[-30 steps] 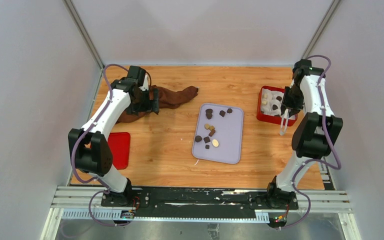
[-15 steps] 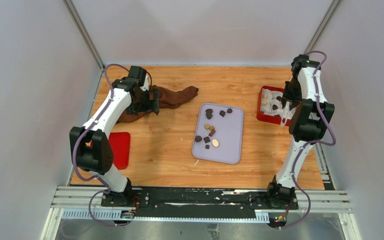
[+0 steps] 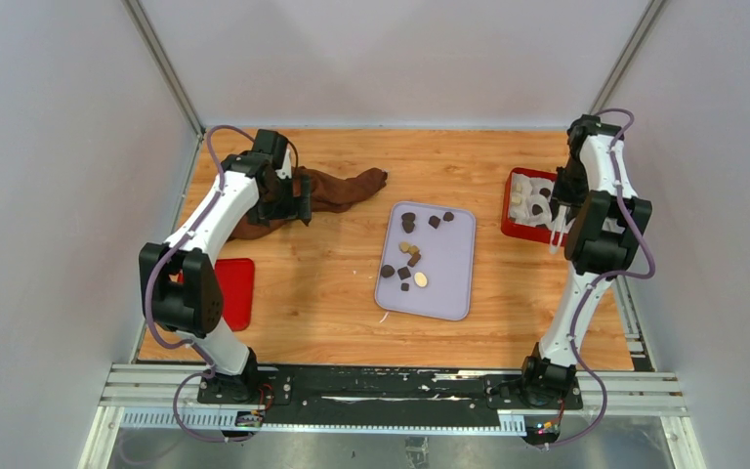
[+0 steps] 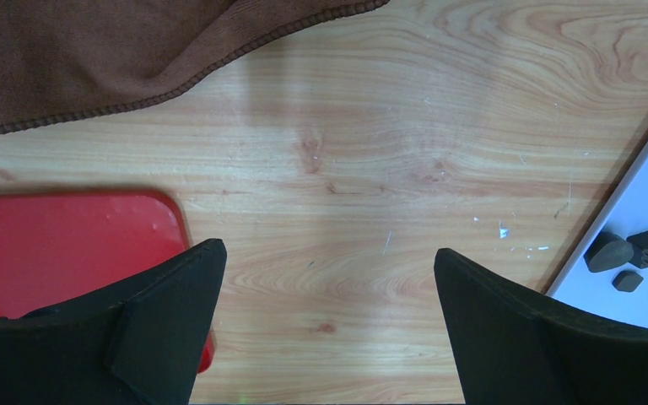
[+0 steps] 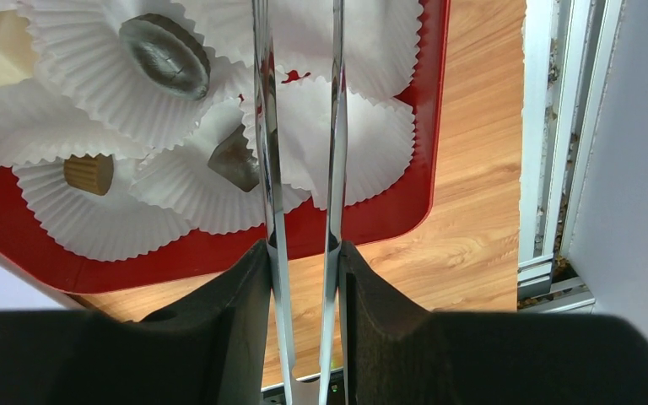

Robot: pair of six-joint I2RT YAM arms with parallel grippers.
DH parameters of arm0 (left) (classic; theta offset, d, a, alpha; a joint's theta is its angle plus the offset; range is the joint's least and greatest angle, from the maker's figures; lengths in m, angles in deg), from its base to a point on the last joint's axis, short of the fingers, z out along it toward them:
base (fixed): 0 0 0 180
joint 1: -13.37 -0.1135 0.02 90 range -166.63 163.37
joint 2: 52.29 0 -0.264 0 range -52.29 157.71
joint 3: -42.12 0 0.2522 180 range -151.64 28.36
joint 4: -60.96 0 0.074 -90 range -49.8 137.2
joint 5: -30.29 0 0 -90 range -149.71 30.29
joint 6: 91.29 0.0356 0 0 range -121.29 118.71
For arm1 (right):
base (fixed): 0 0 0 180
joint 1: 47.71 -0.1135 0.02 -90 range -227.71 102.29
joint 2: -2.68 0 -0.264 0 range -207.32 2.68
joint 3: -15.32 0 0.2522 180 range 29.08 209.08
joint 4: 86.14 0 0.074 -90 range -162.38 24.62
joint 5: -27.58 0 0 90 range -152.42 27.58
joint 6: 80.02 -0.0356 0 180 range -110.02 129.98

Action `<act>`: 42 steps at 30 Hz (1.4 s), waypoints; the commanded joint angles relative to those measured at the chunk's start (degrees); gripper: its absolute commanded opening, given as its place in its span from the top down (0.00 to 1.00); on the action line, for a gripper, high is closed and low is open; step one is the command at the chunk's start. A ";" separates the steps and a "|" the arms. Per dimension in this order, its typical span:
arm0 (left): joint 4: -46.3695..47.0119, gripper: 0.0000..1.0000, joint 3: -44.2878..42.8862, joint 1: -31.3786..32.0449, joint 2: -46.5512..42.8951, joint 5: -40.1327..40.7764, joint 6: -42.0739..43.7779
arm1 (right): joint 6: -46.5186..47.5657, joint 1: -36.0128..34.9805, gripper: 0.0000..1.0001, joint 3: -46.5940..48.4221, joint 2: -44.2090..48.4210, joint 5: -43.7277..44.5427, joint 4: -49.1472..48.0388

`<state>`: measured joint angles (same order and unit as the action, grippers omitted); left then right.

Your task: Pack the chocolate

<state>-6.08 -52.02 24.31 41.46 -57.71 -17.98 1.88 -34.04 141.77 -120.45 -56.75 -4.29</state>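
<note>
From above, we counted about ten pieces of chocolate (image 3: 408, 256) on the lavender tray (image 3: 449, 288) and a few in the red box (image 3: 510, 223) right of the tray. We judged packing begun but mostly undone. The left end effector (image 3: 288, 200) hung left of the tray, by the brown cloth (image 3: 342, 188).

The left wrist view showed its jaws wide apart and empty over bare bench (image 4: 371, 169).

The right wrist view showed the right end effector (image 5: 304, 253) clamped on metal tweezers (image 5: 262, 126) over the box's paper cups (image 5: 363, 135), several filled and others empty. The tweezer tips ran out of frame.
</note>
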 commanded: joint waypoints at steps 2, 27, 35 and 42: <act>-0.16 0.00 -1.90 -0.22 0.90 0.80 0.21 | 0.51 1.52 0.84 -0.30 -1.50 1.24 0.90; -0.16 0.00 -1.48 -0.22 0.46 2.31 -0.19 | 0.91 1.60 0.70 0.07 -2.91 -1.41 -0.55; -0.16 0.00 -1.11 -0.22 0.11 1.95 0.04 | 0.96 1.61 0.66 -0.09 -2.75 -1.72 -0.86; -0.22 0.00 -1.18 -0.22 -0.06 1.78 0.12 | 0.82 1.57 0.62 -0.27 -2.73 -1.54 -1.19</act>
<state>-6.08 -52.33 24.31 41.84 -56.03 -18.00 2.27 -33.32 141.74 -122.62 -58.15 -6.15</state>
